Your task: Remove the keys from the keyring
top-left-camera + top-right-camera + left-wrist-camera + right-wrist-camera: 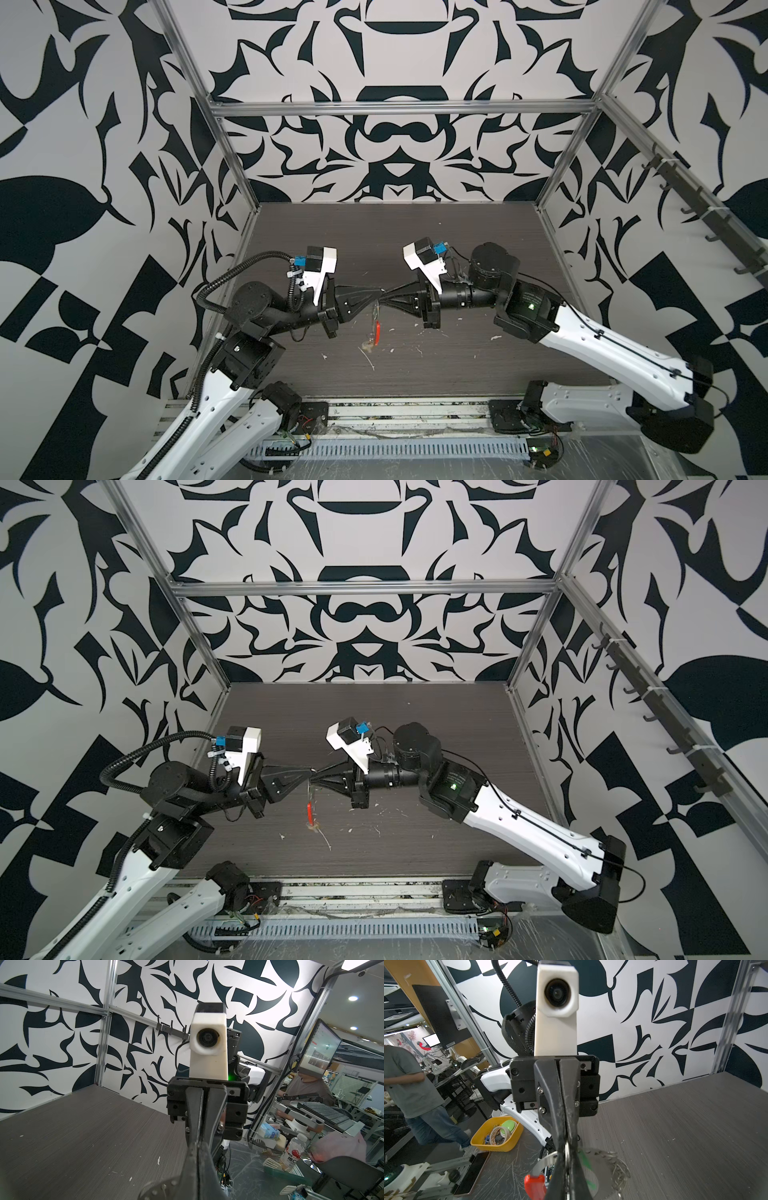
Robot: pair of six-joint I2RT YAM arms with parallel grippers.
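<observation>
Two-handed unthreading: nipping silver split ring (566,1152) in tight-closed right pincer (385,293), closed left pincer's (379,291) catch unseen; next, slide off metal piece with red plastic part below.

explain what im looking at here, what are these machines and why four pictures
Two robot arms stand at a dark wood-grain table, each ending in a two-fingered gripper. Two pictures look down from overhead; two come from cameras on the arms' wrists. The left gripper and right gripper meet tip to tip above the table, both shut. Below them hangs a metal piece with a red plastic part. In the right wrist view a small silver ring sits between the right gripper's fingers, beside a blurred green tag. Small white scraps lie on the table.
</observation>
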